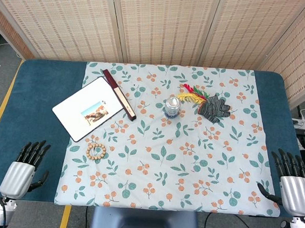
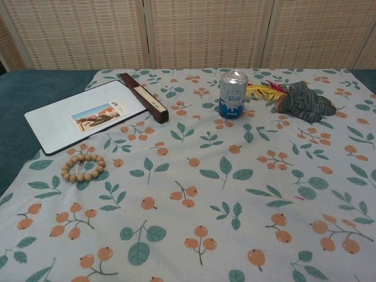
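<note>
Your left hand [image 1: 24, 164] and right hand [image 1: 291, 181] both hover released, fingers apart, at the near table corners; the bead bracelet [image 1: 96, 151] lies just inboard of your left hand, beside the white board [image 1: 84, 108]; the can [image 1: 173, 106] sits mid-cloth, well apart.

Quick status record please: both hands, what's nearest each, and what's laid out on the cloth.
left hand: open, holds nothing, at near left table edge
nearest left: bead bracelet
right hand: open, holds nothing, at near right edge
nearest right: grey glove
centre: can, upright
beside glove: coloured feathers
left of can: white board, dark folded fan along its edge
surface: floral cloth
</note>
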Controlling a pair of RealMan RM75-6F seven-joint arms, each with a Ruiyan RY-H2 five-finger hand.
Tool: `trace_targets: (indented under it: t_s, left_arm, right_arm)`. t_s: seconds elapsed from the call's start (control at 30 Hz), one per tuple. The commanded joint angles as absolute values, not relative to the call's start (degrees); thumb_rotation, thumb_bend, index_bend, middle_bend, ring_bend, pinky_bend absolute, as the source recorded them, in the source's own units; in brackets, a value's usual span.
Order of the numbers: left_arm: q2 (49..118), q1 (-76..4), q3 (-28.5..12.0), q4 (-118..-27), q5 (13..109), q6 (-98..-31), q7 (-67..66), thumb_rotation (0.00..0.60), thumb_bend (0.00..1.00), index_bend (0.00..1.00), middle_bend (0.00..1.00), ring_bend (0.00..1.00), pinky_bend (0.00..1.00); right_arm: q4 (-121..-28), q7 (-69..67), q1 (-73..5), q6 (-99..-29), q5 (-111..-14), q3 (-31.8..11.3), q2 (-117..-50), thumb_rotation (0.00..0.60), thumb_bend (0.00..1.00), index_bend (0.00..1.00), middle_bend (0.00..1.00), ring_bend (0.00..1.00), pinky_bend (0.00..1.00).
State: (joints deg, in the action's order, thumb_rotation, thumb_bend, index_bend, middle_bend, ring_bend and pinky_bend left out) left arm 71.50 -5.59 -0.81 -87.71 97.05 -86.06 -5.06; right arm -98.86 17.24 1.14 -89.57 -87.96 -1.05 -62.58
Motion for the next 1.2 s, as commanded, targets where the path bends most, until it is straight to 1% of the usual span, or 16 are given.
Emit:
trace_targets:
  t_s: [0.03, 0.13, 0.2, 0.3, 0.4, 0.5, 0.6, 0.8, 1.1, 1.2]
  left_arm:
    - [71.5, -6.0, -0.5, -88.0, 97.5, -86.2, -4.0, 0.6, 0.45, 0.0, 0.0, 0.0, 0.0]
    - [72.4, -7.6, 0.2, -88.8, 99.1, -84.2, -4.8, 0.6, 0.45, 0.0, 0.03, 0.0, 0.0]
    - [73.7, -9.4, 0.6, -89.1, 100.3, -81.6, -6.9, 0.6, 0.45, 0.05, 0.13, 0.02, 0.0]
    - [76.7, -13.0, 0.0, -88.9, 100.3, -75.4, -13.5, 0.6, 0.45, 0.12, 0.23, 0.06, 0.0]
    - [80.3, -15.4, -1.5, -87.8, 97.8, -71.2, -18.7, 0.6, 0.45, 0.2, 0.26, 0.06, 0.0]
    - [83.6, -17.1, -3.3, -86.2, 94.1, -68.1, -21.7, 0.6, 0.45, 0.22, 0.28, 0.07, 0.0]
    - [86.9, -18.0, -4.8, -83.6, 91.2, -67.4, -24.7, 0.6, 0.45, 0.22, 0.3, 0.09, 0.0]
    - [92.0, -19.8, -5.6, -77.9, 88.4, -66.3, -29.5, 0.6, 0.45, 0.24, 0.31, 0.1, 0.0]
    - [94.2, -20.6, -4.4, -75.4, 86.8, -66.6, -33.3, 0.6, 0.45, 0.33, 0.36, 0.12, 0.0]
    - [94.6, -20.9, -4.0, -74.7, 86.5, -66.4, -34.3, 0.6, 0.45, 0.34, 0.36, 0.13, 0.0]
  right_arm:
    - [-99.0, 17.2, 1.0, -89.2, -88.1, -1.0, -62.7, 0.396, 0.17, 0.0, 0.0, 0.0, 0.0]
    - [-98.9, 17.0, 0.8, -88.6, -87.7, -1.1, -62.7, 0.396, 0.17, 0.0, 0.0, 0.0, 0.0]
    - [-98.8, 16.8, 0.6, -88.4, -87.6, -1.2, -62.8, 0.396, 0.17, 0.0, 0.0, 0.0, 0.0]
    - [-98.5, 16.5, 0.2, -87.3, -87.1, -1.2, -63.0, 0.397, 0.17, 0.0, 0.0, 0.0, 0.0]
    - [-98.4, 15.9, -0.2, -86.2, -86.7, -1.2, -62.8, 0.397, 0.17, 0.0, 0.0, 0.0, 0.0]
    - [-98.3, 15.4, -0.4, -85.6, -86.4, -1.2, -62.8, 0.396, 0.17, 0.0, 0.0, 0.0, 0.0]
    - [-98.2, 15.0, -0.7, -84.7, -86.3, -0.9, -62.6, 0.396, 0.17, 0.0, 0.0, 0.0, 0.0]
    - [-98.5, 14.8, -1.1, -83.5, -85.7, -0.7, -62.4, 0.397, 0.17, 0.0, 0.0, 0.0, 0.0]
    - [-99.0, 13.3, -0.7, -84.4, -86.0, -0.7, -61.5, 0.396, 0.17, 0.0, 0.0, 0.0, 0.0]
    - [-99.2, 12.8, -0.7, -84.4, -86.3, -0.6, -61.2, 0.396, 0.17, 0.0, 0.0, 0.0, 0.0]
